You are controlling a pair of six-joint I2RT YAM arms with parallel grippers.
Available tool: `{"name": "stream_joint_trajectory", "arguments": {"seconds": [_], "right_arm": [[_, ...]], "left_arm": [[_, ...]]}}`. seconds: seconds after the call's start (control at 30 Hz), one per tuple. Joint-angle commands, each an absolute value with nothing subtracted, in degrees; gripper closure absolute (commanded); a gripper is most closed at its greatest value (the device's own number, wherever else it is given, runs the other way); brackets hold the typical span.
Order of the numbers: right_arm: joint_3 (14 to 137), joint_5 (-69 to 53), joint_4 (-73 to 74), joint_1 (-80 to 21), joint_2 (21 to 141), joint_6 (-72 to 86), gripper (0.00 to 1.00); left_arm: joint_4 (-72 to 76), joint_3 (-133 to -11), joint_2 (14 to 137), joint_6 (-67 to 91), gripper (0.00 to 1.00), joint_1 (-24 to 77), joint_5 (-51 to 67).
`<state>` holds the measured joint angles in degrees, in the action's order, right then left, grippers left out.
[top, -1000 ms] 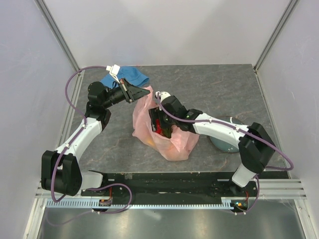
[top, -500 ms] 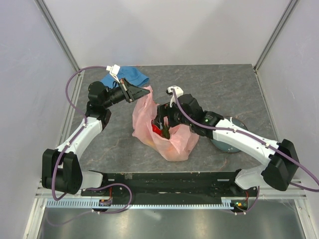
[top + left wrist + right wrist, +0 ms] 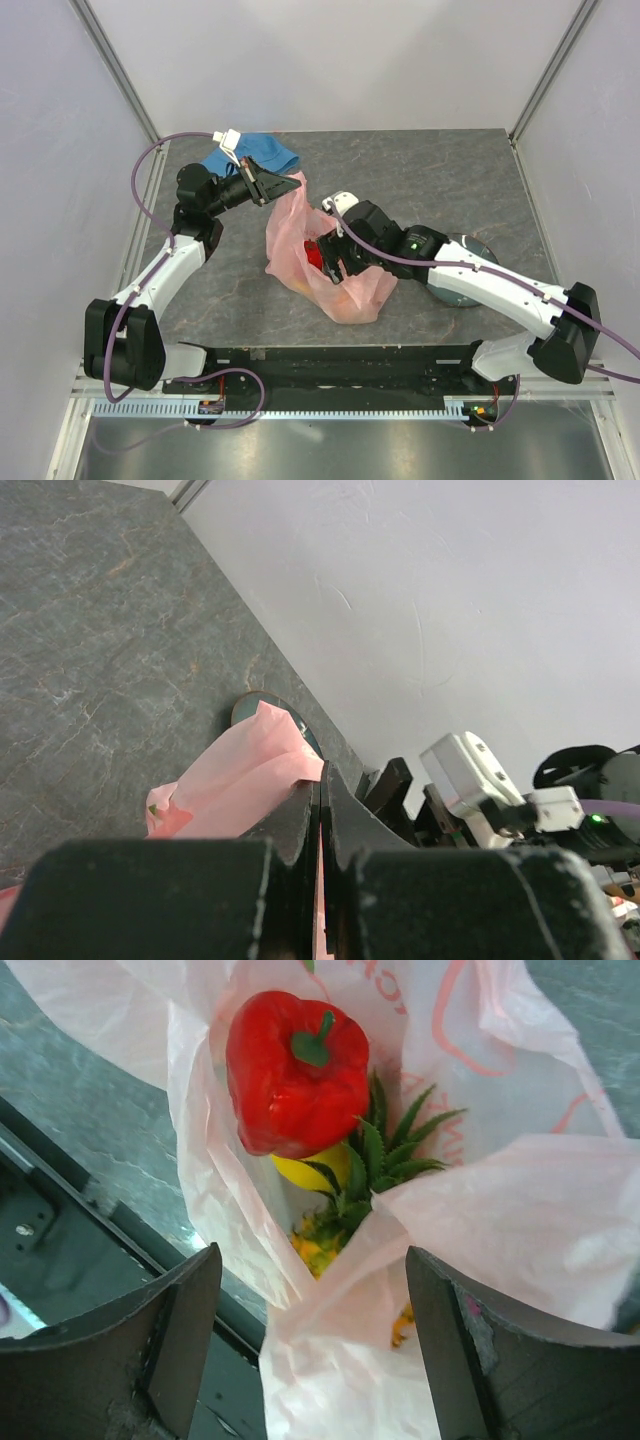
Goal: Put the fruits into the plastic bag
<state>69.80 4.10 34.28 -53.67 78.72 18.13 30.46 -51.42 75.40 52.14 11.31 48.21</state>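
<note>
The pink plastic bag (image 3: 340, 285) lies in the middle of the table. My left gripper (image 3: 292, 181) is shut on the bag's handle (image 3: 240, 775) and holds it up at the back left. My right gripper (image 3: 333, 262) is open and empty just above the bag's mouth, its jaws wide apart on either side of the bag's edge (image 3: 480, 1220). Inside the bag lie a shiny red fruit (image 3: 296, 1072), the orange pineapple with its green crown (image 3: 375, 1165) and a yellow fruit (image 3: 310, 1172). The red fruit also shows in the top view (image 3: 316, 259).
A blue cloth hat (image 3: 250, 153) lies at the back left behind my left gripper. A dark round plate (image 3: 462, 280) sits right of the bag, partly under my right arm; its rim shows in the left wrist view (image 3: 262, 701). White walls enclose the table.
My right gripper has drawn back out of the bag's mouth and now hovers open above it, with the red fruit left inside. My left gripper has not moved.
</note>
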Motion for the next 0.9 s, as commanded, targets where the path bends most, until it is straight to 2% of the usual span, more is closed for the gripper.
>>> {"name": "stream_joint_trajectory", "arguments": {"seconds": [0.0, 0.27, 0.4, 0.87], "right_arm": [[76.89, 10.54, 42.79, -55.54, 80.50, 12.84, 0.19], [79.54, 13.35, 47.98, -60.55, 87.27, 8.01, 0.23], [81.73, 18.18, 51.58, -62.31, 89.21, 6.33, 0.30], [80.16, 19.60, 56.42, -62.67, 85.34, 6.50, 0.43]], "left_arm": [[33.31, -51.59, 75.23, 53.61, 0.98, 10.99, 48.69], [33.22, -51.59, 74.80, 53.52, 0.98, 10.99, 48.69], [33.22, -51.68, 74.88, 53.44, 0.98, 10.99, 48.60], [33.22, -51.59, 74.97, 53.61, 0.98, 10.99, 48.60]]}}
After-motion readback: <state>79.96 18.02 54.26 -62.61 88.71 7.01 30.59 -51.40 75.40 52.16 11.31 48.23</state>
